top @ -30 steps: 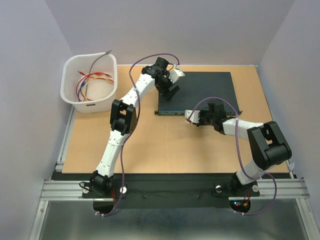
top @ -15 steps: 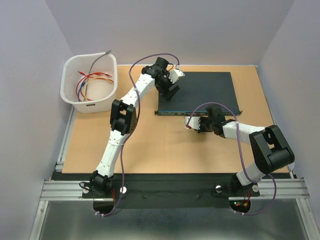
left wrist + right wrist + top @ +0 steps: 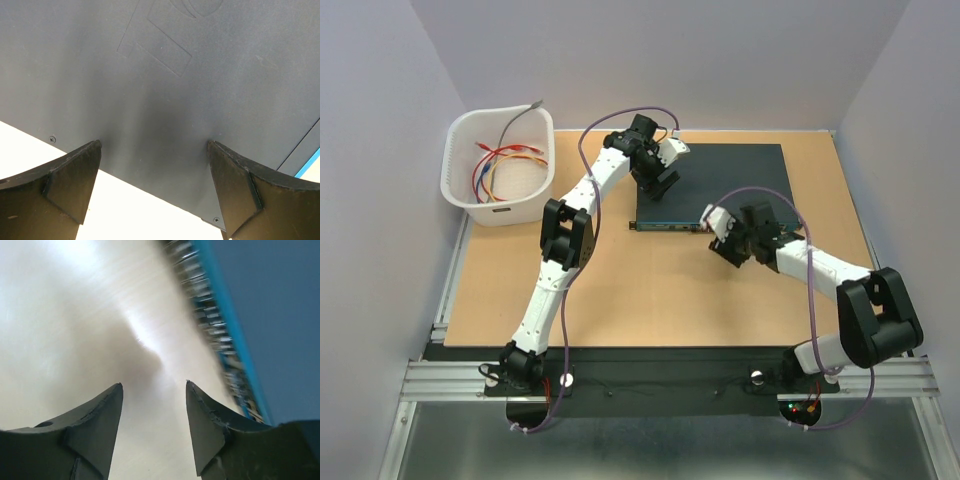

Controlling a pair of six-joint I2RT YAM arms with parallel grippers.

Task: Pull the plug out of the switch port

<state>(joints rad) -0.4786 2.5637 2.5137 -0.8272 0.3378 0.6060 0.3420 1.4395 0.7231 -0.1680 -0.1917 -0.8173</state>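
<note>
Two grippers, both spread wide with nothing between their fingers. Well off to the left of the left gripper (image 3: 660, 185) sits a white basket (image 3: 520, 205) of coloured cables (image 3: 495, 160). The switch (image 3: 720, 180) lies flat right under that gripper, its long axis running side to side. Its teal socket face (image 3: 665, 226) is turned toward the arm bases, just beyond the right gripper (image 3: 725, 248). The sockets are too blurred to pick out a plug.
</note>
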